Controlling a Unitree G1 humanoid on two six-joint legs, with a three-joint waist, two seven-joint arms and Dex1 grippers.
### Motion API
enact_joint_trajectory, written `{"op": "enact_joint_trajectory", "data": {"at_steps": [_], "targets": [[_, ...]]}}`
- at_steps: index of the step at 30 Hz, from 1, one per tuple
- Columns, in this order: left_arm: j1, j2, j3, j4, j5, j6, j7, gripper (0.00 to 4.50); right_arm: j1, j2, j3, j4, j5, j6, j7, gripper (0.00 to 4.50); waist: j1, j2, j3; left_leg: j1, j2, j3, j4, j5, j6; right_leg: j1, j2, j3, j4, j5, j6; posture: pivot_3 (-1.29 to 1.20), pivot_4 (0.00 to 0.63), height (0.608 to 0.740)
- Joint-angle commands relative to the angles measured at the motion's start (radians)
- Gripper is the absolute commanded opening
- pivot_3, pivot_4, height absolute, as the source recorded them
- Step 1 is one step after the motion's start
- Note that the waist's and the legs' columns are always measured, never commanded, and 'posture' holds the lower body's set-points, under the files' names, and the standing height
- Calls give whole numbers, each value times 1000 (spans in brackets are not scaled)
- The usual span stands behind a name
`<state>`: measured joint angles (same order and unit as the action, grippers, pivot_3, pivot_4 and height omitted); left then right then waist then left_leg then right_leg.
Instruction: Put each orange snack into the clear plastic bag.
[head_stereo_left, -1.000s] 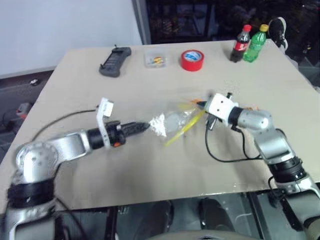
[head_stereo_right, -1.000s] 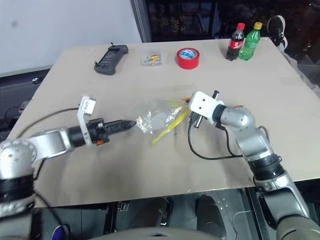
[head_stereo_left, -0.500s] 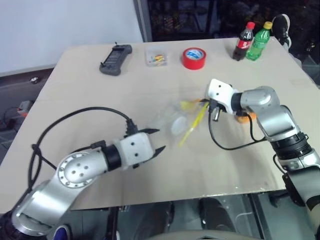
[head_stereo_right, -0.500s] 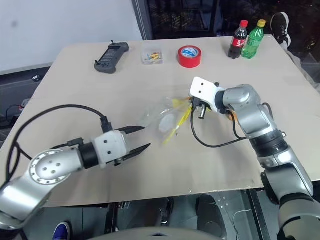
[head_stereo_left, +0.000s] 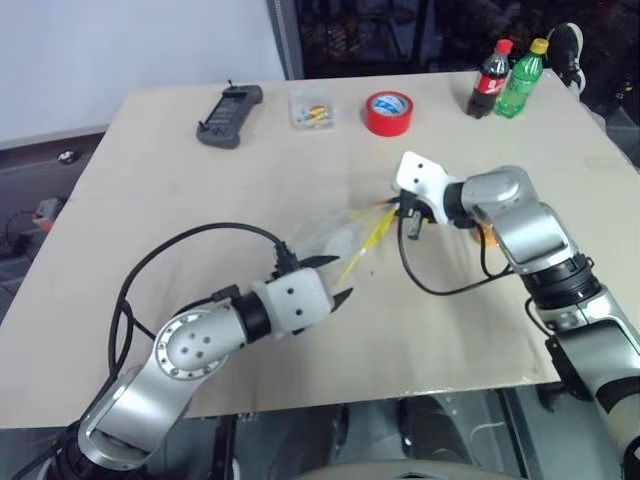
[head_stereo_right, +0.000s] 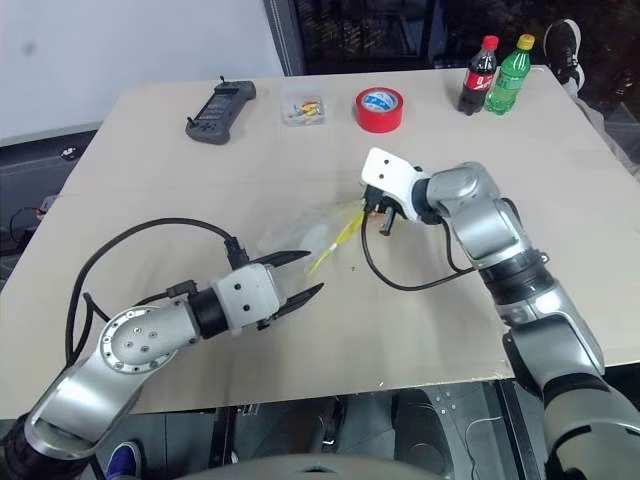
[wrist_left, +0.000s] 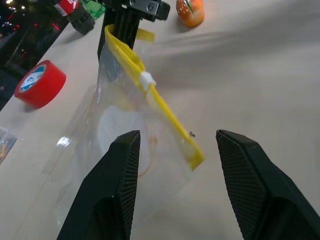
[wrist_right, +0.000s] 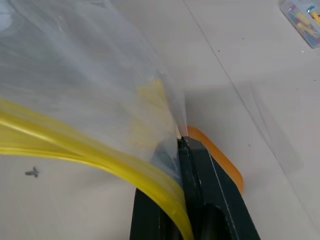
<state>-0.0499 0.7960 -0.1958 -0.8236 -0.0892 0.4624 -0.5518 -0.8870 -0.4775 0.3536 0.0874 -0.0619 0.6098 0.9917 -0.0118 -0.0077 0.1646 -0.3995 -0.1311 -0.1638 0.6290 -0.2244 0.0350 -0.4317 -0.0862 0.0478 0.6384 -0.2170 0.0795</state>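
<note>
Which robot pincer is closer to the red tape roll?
The right. The right pincer hangs just in front of the red tape roll, pinching the clear bag. The left pincer is farther from the tape, near the table's front.

Red tape roll (head_stereo_left: 386, 113), two bottles (head_stereo_left: 505, 78), black remote (head_stereo_left: 229, 116).

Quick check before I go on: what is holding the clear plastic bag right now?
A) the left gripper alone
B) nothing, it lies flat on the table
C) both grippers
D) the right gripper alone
D. The right gripper is shut on the yellow seal edge of the clear plastic bag, while the left gripper has its fingers spread open on either side of the bag, not touching it.
</note>
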Motion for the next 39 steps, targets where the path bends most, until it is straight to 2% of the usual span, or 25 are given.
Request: {"op": "enact_joint_trajectory", "data": {"at_steps": [1, 9, 12, 16, 21, 25, 26, 28, 30, 31, 35, 37, 38, 39], "targets": [[-9, -14, 3, 1, 37, -8, 1, 2551, -33, 12, -9, -43, 8, 17, -12, 0, 0, 0, 0, 0, 0, 0, 0, 0, 0, 0, 0, 0, 0, 0, 0, 0, 150, 740], [-34, -68, -18, 33, 119, -12, 21, 2551, -19, 37, -10, -75, 14, 55, -36, 0, 0, 0, 0, 0, 0, 0, 1, 0, 0, 0, 1, 0, 2, 0, 0, 0, 150, 740], [-43, -80, -29, 50, 147, -19, 14, 1805, -12, 43, -11, -89, 17, 67, -46, 0, -1, 0, 0, 0, 0, 0, 1, 0, 0, 0, 1, 0, 2, 0, 0, 0, 150, 740], [-52, -84, -37, 64, 173, -35, -3, 54, -5, 42, -11, -102, 21, 79, -54, 0, 0, 0, 0, 0, 0, 0, 2, 0, 0, 0, 1, 0, 3, 0, 0, 0, 150, 740], [-60, -75, -24, 101, 200, -75, -20, 54, 2, 37, -12, -117, 26, 90, -58, 0, -1, 0, 0, 0, 0, 0, 2, 0, 0, 0, 1, 0, 3, 0, 0, 0, 150, 740], [-53, -74, 66, 199, 161, -188, -26, 54, 31, 3, -27, -124, 22, 22, -57, 0, 0, 0, 0, 0, 0, 0, 3, 0, 0, 0, 1, 0, 3, 0, 0, 0, 150, 740], [-48, -73, 82, 227, 144, -239, -36, 0, 38, 3, -41, -121, 22, 9, -74, 416, 0, 0, 0, 0, 0, 0, 3, 0, 0, 0, 1, 0, 3, 0, 0, 0, 150, 740], [-37, -103, 135, 283, 89, -272, -39, 0, 69, -5, -68, -143, 21, -8, -110, 822, 0, 0, 0, 0, 0, 0, 3, 0, 0, 0, 1, 0, 3, 0, 0, 0, 150, 740], [-53, -129, 181, 357, 41, -320, -47, 0, 122, -12, -118, -208, 36, 9, -147, 1782, 0, 0, 0, 0, -1, 0, 3, 0, 0, 0, 0, 0, 3, 0, 0, 0, 150, 740], [-68, -139, 200, 395, 15, -347, -60, 0, 158, -26, -146, -257, 51, 30, -151, 1939, 1, 0, 0, 0, -1, 0, 3, 0, 0, 0, 0, 0, 3, 0, 0, 0, 150, 740], [-135, -139, 227, 517, -32, -429, -122, 0, 304, -107, -262, -462, 132, 128, -131, 1939, 16, 0, 0, -1, -2, -3, 5, 0, 0, 0, -1, -2, 3, 0, 0, 0, 150, 740], [-169, -133, 230, 565, -49, -443, -154, 0, 358, -106, -325, -540, 180, 216, -159, 1939, 21, 0, 0, -1, -2, -3, 5, 0, 0, 0, -1, -2, 4, 0, 0, 0, 150, 740], [-191, -126, 226, 588, -55, -453, -177, 0, 390, -84, -360, -591, 226, 282, -173, 1426, 21, 0, 0, -1, -2, -2, 6, 0, 0, 0, -1, -2, 4, 0, 0, 0, 150, 740], [-206, -121, 223, 605, -60, -464, -196, 0, 409, -61, -379, -626, 259, 330, -190, 1138, 19, 0, 0, -1, -2, -2, 6, 0, 0, 1, -1, -1, 4, 0, 0, 0, 150, 740]]}}
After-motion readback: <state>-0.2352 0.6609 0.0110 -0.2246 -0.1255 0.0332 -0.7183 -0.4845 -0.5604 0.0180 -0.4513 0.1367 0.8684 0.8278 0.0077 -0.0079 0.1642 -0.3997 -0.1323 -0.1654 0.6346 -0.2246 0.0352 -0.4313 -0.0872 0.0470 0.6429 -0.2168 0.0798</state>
